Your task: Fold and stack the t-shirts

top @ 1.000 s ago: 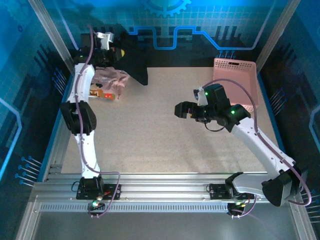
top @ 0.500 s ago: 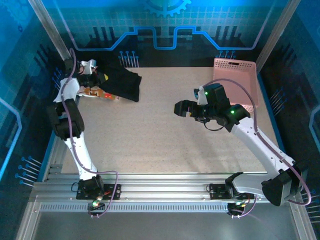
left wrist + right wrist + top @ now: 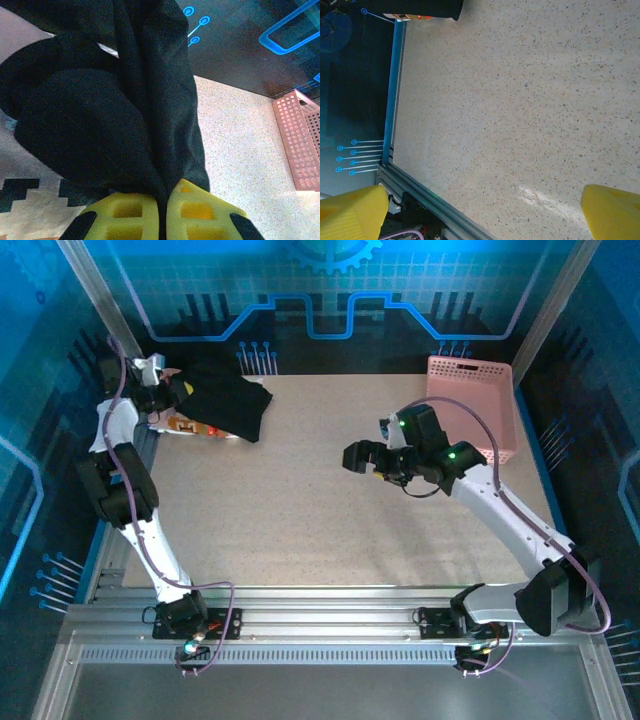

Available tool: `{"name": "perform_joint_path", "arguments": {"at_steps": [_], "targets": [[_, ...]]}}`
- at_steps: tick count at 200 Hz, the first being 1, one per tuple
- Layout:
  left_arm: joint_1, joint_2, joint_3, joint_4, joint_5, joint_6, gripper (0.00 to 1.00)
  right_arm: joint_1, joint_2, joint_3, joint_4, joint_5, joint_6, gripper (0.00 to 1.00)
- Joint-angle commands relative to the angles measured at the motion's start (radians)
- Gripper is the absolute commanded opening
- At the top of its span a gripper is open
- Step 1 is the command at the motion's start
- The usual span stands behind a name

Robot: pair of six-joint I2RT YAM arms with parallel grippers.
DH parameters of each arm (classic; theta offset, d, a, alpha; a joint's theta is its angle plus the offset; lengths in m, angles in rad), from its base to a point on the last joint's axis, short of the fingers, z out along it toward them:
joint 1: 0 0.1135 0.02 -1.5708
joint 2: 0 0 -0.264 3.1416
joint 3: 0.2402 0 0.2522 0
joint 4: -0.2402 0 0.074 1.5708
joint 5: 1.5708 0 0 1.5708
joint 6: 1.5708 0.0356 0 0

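left jaws are pressed together on a bunched fold of the black t-shirt (image 3: 100, 125), with a yellow pad (image 3: 125, 215) on either side of the cloth. right jaws are spread wide with nothing between them, hanging above the middle of the tabletop (image 3: 300, 540), which is the biggest thing here.

next in size, the black t-shirt hangs folded from the left jaws over the tabletop's 10 o'clock corner. its long axis runs roughly 9 to 3 o'clock along the far edge, and the free end trails toward 3 o'clock from the left jaws. the pink basket (image 3: 478, 390) sits at about 2 o'clock, well apart from both shirts. the pale pink printed t-shirt (image 3: 185, 423) is smallest in view, lying partly under the black one at its 7 o'clock side.

from the right jaws the shirts lie toward 10 o'clock, well apart. the left arm is far nearer, so laying the black shirt on the printed one probably needs the left arm alone.
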Motion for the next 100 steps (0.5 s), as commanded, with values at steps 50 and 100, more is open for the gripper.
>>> {"name": "perform_joint_path", "arguments": {"at_steps": [50, 100], "targets": [[0.117, 0.02, 0.019, 0.111, 0.033, -0.063, 0.0, 0.0, 0.089, 0.123, -0.026, -0.055, -0.042, 1.0], [0.123, 0.089, 0.021, 0.144, 0.042, -0.095, 0.0, 0.001, 0.15, 0.175, -0.033, -0.079, -0.042, 1.0]]}}
